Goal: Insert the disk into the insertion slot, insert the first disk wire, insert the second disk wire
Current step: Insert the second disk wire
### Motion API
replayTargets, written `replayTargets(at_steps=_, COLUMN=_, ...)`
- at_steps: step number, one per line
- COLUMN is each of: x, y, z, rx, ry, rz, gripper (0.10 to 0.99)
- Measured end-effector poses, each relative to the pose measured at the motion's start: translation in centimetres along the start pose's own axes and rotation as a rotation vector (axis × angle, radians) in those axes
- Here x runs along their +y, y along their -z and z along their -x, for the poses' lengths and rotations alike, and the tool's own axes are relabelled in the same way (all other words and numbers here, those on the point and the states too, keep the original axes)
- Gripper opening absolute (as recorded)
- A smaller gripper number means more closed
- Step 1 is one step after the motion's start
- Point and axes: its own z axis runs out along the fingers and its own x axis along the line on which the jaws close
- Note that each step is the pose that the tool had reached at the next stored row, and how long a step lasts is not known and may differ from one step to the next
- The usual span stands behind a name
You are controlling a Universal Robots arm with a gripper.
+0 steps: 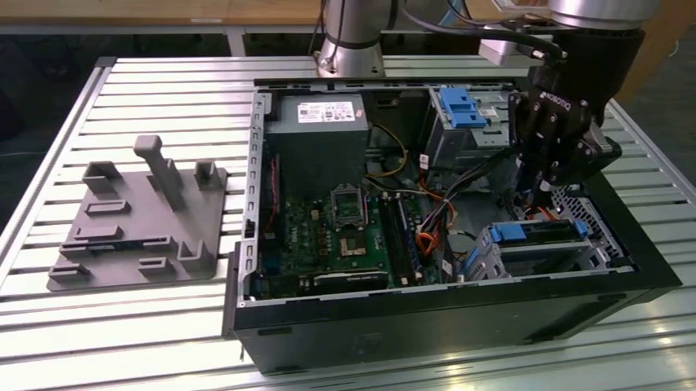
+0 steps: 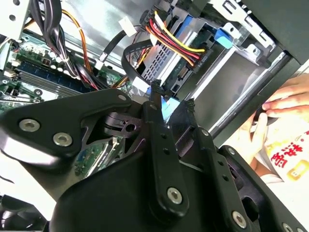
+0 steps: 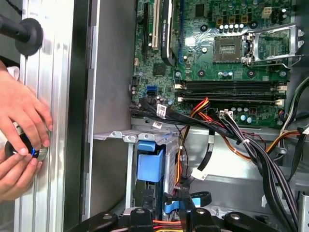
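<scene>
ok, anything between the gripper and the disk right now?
Only what it carries: the gripper is shut on a blue plug, which sits between it and the disk. The red-yellow wire plug is beside that path.

Bright glare off the slatted table [image 1: 142,326]; deep shadow inside the computer case [image 1: 435,316]; blown-out whites in the second wrist view.

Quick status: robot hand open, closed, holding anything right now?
Robot hand: closed on the blue wire.
Person's hands: pinching a small dark object beside the case.
</scene>
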Motion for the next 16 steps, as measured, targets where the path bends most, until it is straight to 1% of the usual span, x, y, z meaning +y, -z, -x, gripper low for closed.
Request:
replayTargets(at_steps=3, x=-0.01, y=0.00, z=0.00, rx=0.0001, ry=-0.022, rz=0.006, gripper=0.349)
replayTargets(at_steps=4, x=-0.01, y=0.00, z=0.00, rx=0.0002, ry=-0.024, rz=0.007, gripper=0.349)
replayTargets(at_steps=16, x=-0.02, y=-0.15, z=0.04, rx=0.0001, ry=-0.016, rz=0.004, gripper=0.349)
